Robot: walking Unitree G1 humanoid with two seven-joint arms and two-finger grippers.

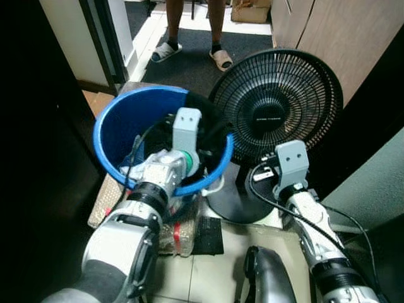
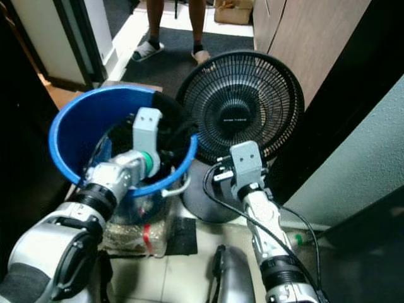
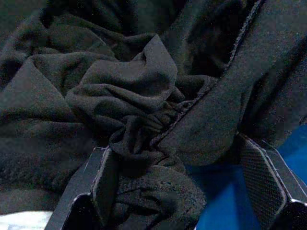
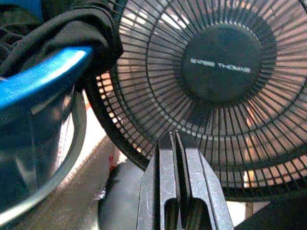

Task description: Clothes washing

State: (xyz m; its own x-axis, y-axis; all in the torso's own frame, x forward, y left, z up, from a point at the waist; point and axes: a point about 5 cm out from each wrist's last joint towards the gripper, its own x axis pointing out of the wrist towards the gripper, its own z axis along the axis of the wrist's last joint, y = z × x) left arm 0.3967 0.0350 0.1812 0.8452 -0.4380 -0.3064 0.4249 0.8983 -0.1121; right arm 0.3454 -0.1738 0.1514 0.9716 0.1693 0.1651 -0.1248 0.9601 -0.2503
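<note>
the black garment (image 1: 211,129) lies bunched with no clear long axis inside the blue bucket (image 1: 113,126), one fold draped over the rim on the side by the black fan (image 1: 276,104). the left claw (image 3: 182,184) reaches into the bucket, fingers wide around a crumple of the cloth. the right claw (image 4: 180,191) hangs narrow and empty, just before the fan's grille.

Cramped home corner, tiled floor (image 1: 208,274), blue laundry bucket (image 1: 120,129) of dark clothes (image 3: 120,96), black floor fan (image 1: 276,104) beyond the fingers, person's slippered feet (image 1: 192,55) on a dark mat (image 1: 189,69)
</note>
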